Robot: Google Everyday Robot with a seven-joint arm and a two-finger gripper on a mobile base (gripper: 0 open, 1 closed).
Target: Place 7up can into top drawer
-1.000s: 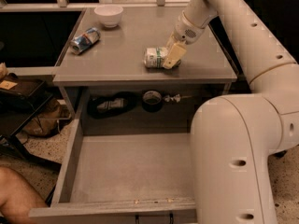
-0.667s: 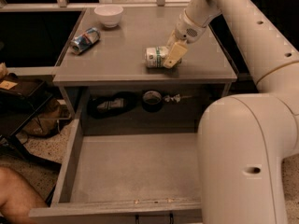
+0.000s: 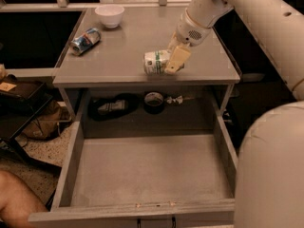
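Just above the grey worktop [image 3: 128, 46] is the 7up can [image 3: 156, 62] on its side; the claw [image 3: 172, 65] is at its right end and grips it. Top drawer [image 3: 152, 175] below is open.

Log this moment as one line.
gripper at 7up can | can on its side just above tabletop | top drawer open, no can inside

claw [image 3: 167, 65] at 7up can [image 3: 155, 62], hides its R end; top drawer [image 3: 152, 171] handle [image 3: 155, 221] cropped
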